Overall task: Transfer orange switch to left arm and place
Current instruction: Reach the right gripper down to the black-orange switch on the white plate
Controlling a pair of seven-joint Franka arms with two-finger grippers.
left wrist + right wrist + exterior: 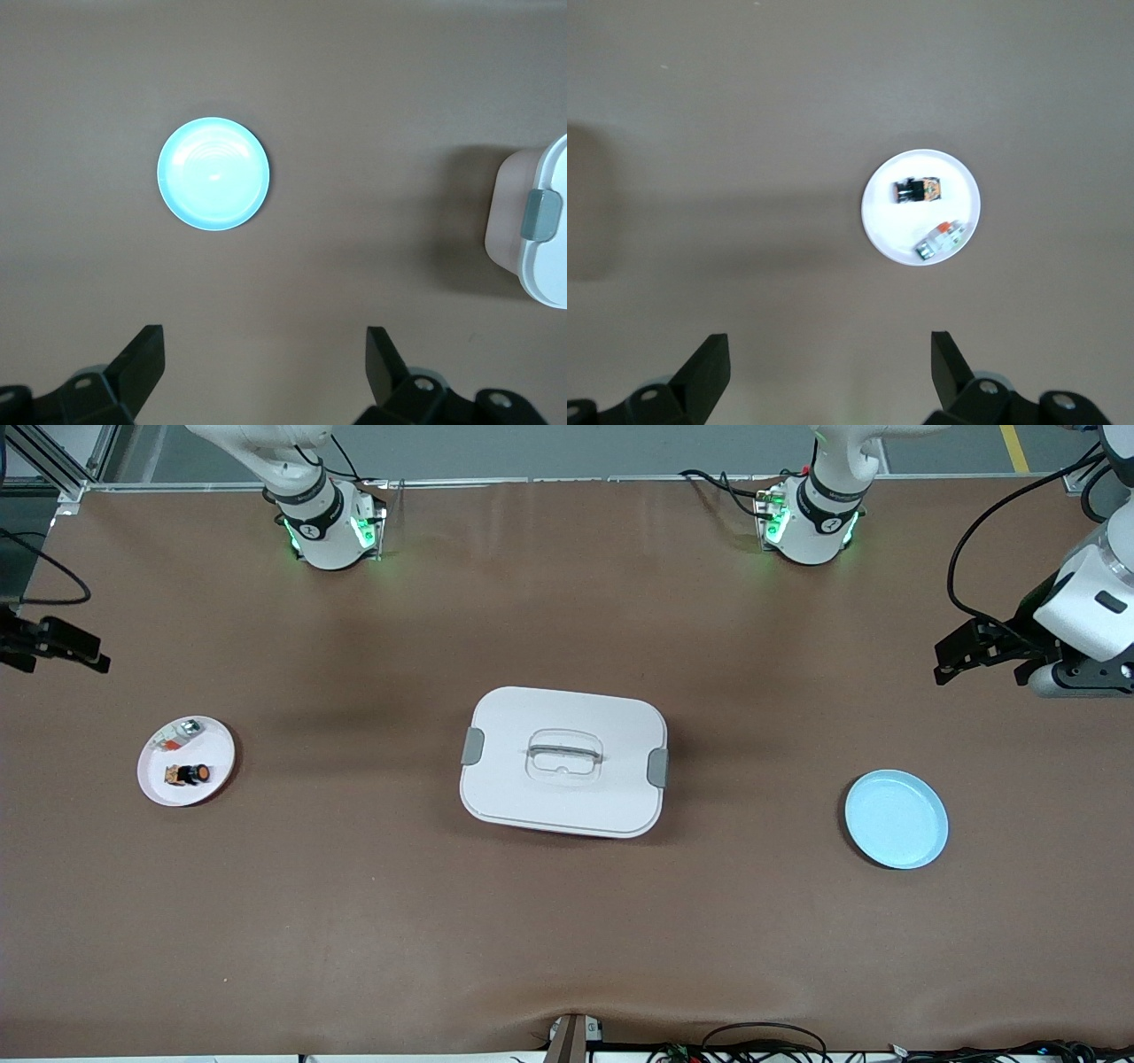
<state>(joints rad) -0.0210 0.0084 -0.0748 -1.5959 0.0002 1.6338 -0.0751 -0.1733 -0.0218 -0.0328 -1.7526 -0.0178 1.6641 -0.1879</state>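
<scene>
The orange switch [189,775] lies on a small white plate [217,757] toward the right arm's end of the table. It is black with a round orange face. It also shows in the right wrist view [919,189] on that plate [886,232]. The white lidded box [567,802] stands at the table's middle, and its latched end shows in the left wrist view [549,257]. My right gripper [89,651] [829,341] is open and empty, high up beside the white plate. My left gripper [946,662] [263,341] is open and empty, high up near the blue plate.
A silver-and-clear small part [182,732] shares the white plate with the switch and also shows in the right wrist view [939,240]. An empty light blue plate [896,819] lies toward the left arm's end and shows in the left wrist view [213,173]. Cables run along the table's near edge.
</scene>
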